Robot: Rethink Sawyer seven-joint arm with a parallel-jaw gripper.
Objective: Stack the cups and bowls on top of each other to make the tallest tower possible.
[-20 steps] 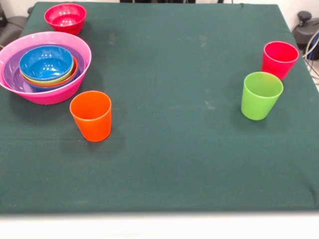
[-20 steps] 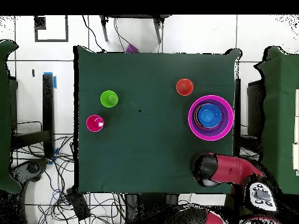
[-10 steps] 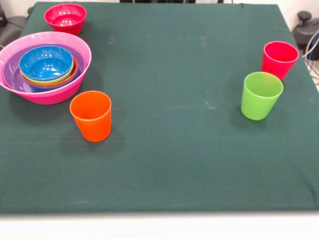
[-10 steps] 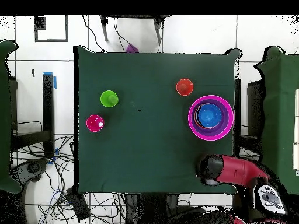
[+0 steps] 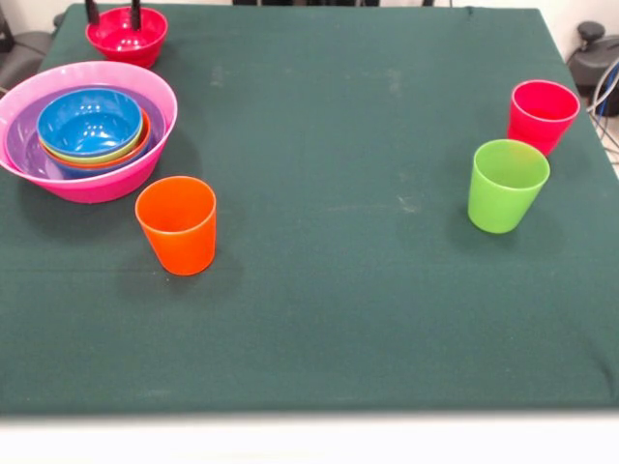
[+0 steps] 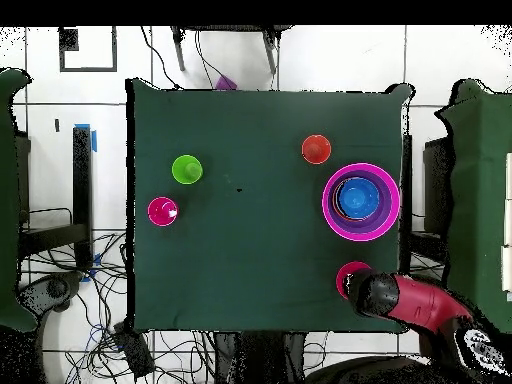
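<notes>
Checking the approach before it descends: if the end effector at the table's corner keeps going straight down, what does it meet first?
Most likely the red-pink bowl. The end effector hangs above it with both fingertips over its opening, open. Whether they clear or strike the rim is unclear; depth is hard to judge.

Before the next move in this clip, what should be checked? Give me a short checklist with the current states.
1. hand open above the red-pink bowl: ok.
2. Fingertips clear of that bowl's rim: cannot tell.
3. bowl stack nested, with the blue bowl on top and empty: ok.
4. orange cup, green cup and red-pink cup upright, away from the stack: ok.
</notes>
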